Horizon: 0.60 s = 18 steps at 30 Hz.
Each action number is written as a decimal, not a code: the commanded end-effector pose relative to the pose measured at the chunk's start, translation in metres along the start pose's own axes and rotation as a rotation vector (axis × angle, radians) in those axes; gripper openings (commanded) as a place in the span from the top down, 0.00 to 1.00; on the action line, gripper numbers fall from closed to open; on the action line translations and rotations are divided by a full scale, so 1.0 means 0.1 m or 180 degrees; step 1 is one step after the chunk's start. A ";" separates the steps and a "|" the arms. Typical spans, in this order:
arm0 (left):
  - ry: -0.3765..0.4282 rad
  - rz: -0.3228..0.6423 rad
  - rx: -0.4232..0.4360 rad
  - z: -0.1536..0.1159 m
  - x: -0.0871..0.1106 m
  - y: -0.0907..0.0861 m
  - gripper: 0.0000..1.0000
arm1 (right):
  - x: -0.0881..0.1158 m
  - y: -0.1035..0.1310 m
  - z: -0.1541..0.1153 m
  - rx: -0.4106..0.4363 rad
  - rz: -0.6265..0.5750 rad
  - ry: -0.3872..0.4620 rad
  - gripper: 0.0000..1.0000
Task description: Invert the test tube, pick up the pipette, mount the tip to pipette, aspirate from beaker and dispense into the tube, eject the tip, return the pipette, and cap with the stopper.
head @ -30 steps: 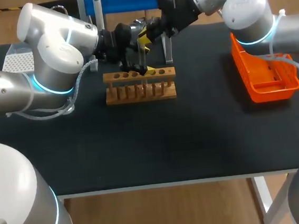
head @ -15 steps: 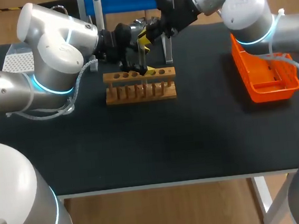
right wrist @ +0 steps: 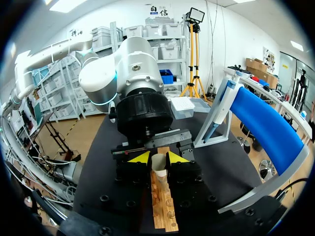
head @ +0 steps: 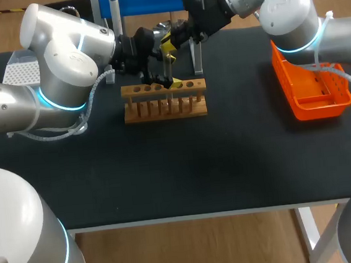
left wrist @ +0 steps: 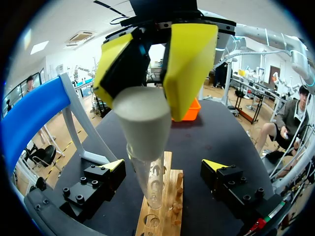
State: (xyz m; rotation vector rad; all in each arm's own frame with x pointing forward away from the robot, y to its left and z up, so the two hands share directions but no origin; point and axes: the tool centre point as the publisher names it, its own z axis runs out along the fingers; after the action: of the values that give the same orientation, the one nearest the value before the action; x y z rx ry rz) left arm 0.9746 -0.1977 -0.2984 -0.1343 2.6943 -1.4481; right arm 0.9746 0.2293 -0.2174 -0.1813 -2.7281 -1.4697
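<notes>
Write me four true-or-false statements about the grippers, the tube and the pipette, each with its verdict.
1. The right gripper is shut on the stopper. True.
2. The tube lies flat on its side. False: it stands in the wooden rack.
3. The left gripper is open. True: its fingers stand apart from the tube on either side.
4. The left gripper holds the pipette. False: the pipette hangs on the blue stand.
</notes>
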 end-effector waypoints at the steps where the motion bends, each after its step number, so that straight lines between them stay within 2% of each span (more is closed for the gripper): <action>1: 0.0002 -0.0001 -0.0002 0.00 0.00 0.00 0.00 | 0.00 0.00 0.00 -0.0001 0.0000 -0.0002 1.00; 18: 0.0002 -0.0001 -0.0002 0.00 0.00 0.00 0.00 | 0.00 -0.06 0.00 0.0035 0.0023 0.0002 1.00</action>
State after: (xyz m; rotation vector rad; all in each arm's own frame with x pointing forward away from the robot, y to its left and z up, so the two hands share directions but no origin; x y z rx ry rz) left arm 0.9746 -0.1977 -0.2984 -0.1343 2.6942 -1.4481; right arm 0.9734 0.2265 -0.2225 -0.1904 -2.7305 -1.4565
